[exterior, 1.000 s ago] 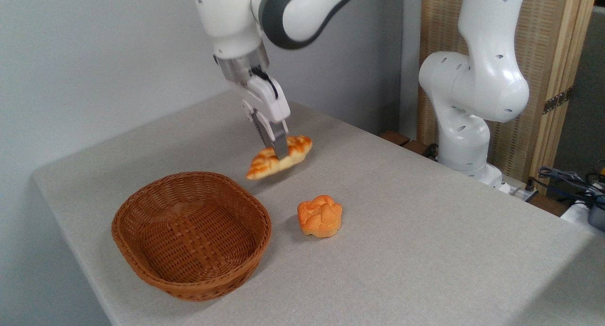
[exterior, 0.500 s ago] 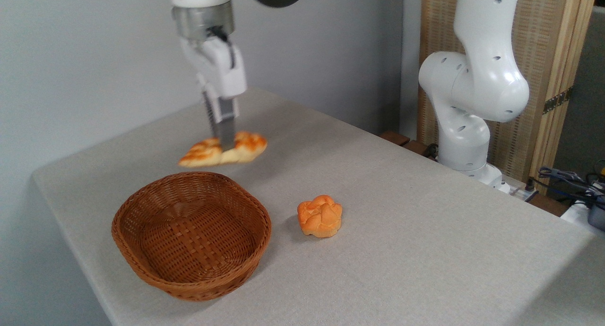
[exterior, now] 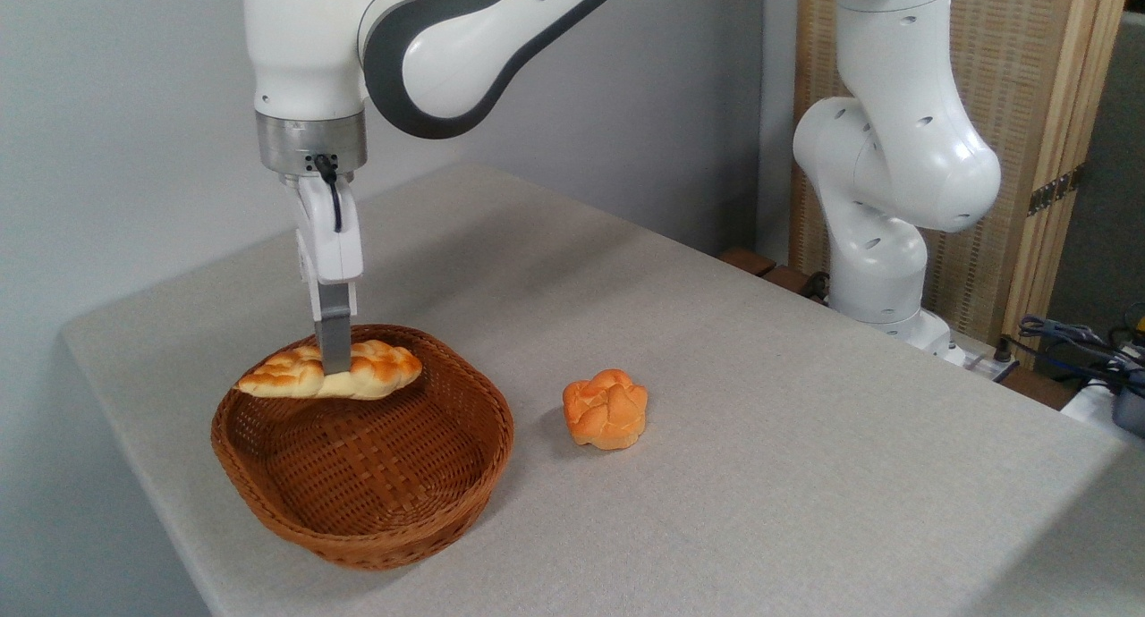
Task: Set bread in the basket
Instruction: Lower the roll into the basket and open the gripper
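**Loaf hung crosswise over the basket's far side**

Clenched on the bread (exterior: 329, 372) at about mid-length, jaws (exterior: 335, 367) pointing straight down from a vertical wrist. Held clear of the weave, level, long axis running left to right across the picture, roughly in line with the basket's (exterior: 268, 501) own longer span. Sits above the rear part of the bowl: left tip reaching out over the far-left rim, right tip hanging inside the rim line, middle just in front of the back edge. Exact height above the bottom hard to judge from this single view.

Probably the carry finished and the drop about to follow. Matters most here: loaf about two-thirds as long as the bowl is wide, and offset toward the back-left. Released as is, could land with the left tip propped on the rolled rim rather than flat in the bottom. Safer to shift a little toward the camera and rightward, over the woven centre, then lower before opening.

Round bun (exterior: 606, 409) resting on the bench (exterior: 805, 474) to the right, well apart from the basket, not involved.
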Robot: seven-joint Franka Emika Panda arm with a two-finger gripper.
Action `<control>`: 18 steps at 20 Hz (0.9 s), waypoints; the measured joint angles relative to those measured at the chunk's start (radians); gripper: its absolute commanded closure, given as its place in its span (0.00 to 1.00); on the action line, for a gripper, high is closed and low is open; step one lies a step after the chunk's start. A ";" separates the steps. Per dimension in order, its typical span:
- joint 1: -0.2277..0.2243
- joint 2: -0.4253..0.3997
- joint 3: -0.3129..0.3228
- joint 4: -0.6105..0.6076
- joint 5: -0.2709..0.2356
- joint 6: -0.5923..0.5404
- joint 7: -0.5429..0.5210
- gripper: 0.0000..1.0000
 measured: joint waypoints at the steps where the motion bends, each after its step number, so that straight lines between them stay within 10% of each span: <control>1: -0.001 0.001 -0.004 0.000 0.000 0.000 0.000 0.00; 18: 0.001 0.020 -0.018 0.009 0.000 0.038 -0.004 0.00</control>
